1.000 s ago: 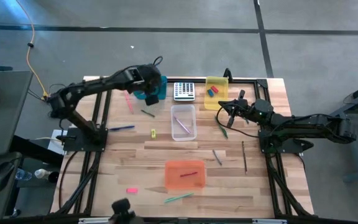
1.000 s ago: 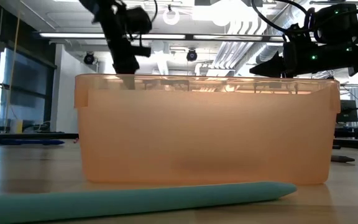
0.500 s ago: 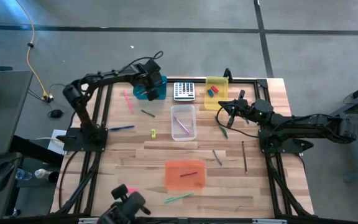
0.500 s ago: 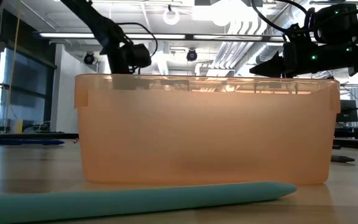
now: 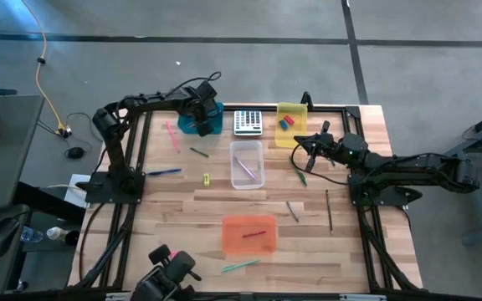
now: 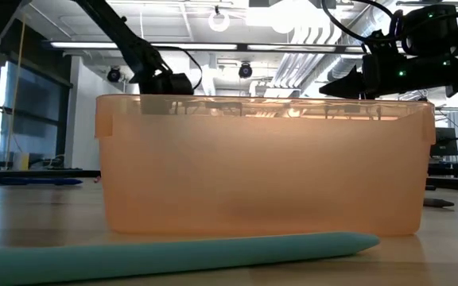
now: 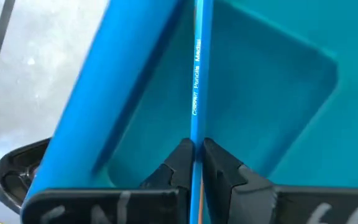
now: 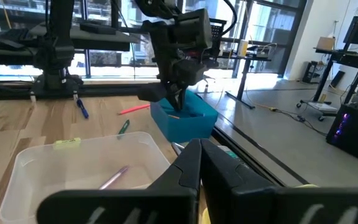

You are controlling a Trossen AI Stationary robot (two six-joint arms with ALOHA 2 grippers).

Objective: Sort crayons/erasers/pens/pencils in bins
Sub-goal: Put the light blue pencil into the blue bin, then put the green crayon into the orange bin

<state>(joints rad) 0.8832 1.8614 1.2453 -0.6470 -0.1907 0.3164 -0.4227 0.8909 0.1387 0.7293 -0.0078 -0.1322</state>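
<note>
The left gripper is clamped tight on a thin blue pencil, whose long axis runs straight out from between the fingers and down into the teal-blue bin, its far end inside the bin near one wall. In the high view that bin sits at the table's far edge, left of the calculator. The right gripper, fingers pressed together and holding nothing, hovers over the near edge of the yellow bin.

4 bins, 1 calculator
</note>
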